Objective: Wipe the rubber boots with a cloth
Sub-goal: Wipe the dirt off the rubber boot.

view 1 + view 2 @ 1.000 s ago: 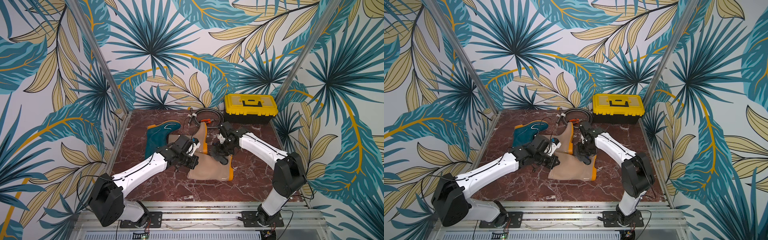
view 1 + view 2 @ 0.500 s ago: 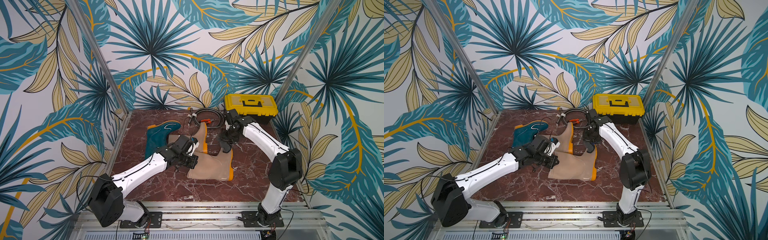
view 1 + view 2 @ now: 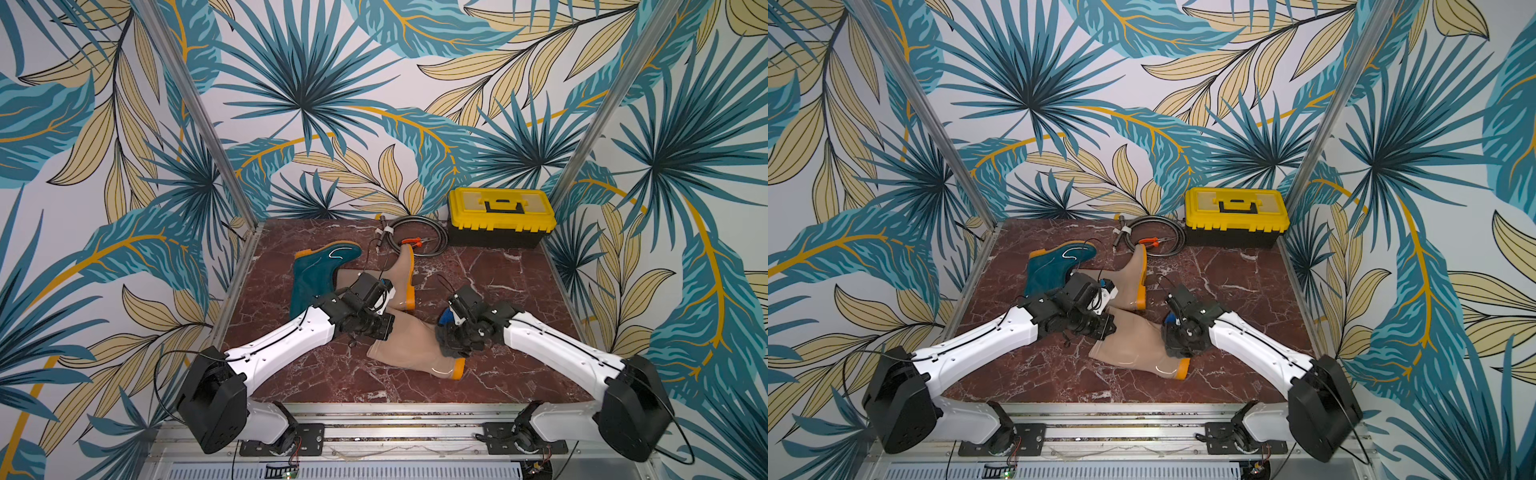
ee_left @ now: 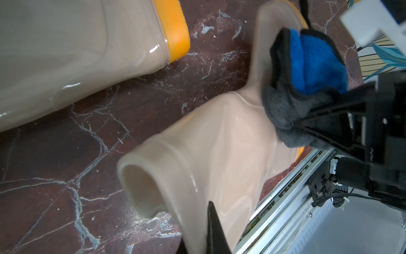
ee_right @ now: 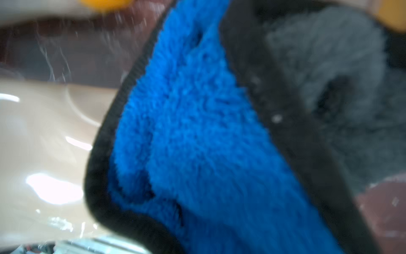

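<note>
Right fingers (image 4: 329,129) — mostly under cloth (image 4: 316,63).

In a top view a toolbox (image 3: 501,216) stands upper right on the surface (image 3: 498,282), a cable coil (image 3: 441,232) left of it, with a left boot (image 3: 316,270), middle boot (image 3: 401,274) and, lower, a near boot (image 3: 409,340) under a cloth (image 3: 446,318).

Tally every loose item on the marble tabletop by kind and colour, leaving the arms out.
Beige boots: 2
Teal boot: 1
Cloth: 1
Yellow toolbox: 1
Coiled cable: 1
Orange-handled pliers: 1
Total: 7
</note>
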Controlling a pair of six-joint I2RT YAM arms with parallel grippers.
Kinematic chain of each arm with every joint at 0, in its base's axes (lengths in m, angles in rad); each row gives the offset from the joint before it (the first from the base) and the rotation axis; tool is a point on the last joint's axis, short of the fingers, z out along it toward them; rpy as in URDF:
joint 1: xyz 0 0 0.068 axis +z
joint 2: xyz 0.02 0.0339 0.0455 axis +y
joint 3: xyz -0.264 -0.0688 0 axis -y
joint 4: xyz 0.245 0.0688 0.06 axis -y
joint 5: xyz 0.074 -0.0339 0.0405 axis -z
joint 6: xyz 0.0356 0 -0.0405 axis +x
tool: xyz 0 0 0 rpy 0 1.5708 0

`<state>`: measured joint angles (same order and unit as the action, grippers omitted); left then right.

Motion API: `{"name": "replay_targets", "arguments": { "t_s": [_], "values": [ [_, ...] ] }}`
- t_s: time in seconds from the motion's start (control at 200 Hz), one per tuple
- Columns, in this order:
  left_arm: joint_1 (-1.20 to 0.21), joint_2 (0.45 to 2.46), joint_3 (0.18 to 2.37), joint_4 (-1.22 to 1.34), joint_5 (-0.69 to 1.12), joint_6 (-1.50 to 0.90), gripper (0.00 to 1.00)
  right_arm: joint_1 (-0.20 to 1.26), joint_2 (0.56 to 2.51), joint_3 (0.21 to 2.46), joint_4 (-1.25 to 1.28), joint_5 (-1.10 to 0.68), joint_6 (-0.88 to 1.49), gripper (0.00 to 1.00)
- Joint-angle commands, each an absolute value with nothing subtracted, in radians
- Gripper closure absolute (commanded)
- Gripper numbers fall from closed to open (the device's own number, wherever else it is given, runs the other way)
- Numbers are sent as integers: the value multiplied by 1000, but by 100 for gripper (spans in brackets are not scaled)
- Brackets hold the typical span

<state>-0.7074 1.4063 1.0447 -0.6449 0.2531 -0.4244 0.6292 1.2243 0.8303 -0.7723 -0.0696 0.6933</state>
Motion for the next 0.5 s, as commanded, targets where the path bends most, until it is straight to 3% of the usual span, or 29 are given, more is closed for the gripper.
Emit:
{"name": "replay_targets", "arguments": {
  "t_s": [0.0,0.115,0.31,0.496],
  "values": [
    [-695,1410,1073,-591,233,-430,100,651,1117,727,-928,-122,839,100],
    [-694,1426,1090,-591,237,-428,100,646,1105,802,-923,-34,776,100],
    [-687,1408,1079,-591,235,-454,100,623,1350,1085,-1029,-25,615,100],
    [-601,1388,1019,-591,251,-492,100,709,1251,947,-916,-93,696,100]
  ]
}}
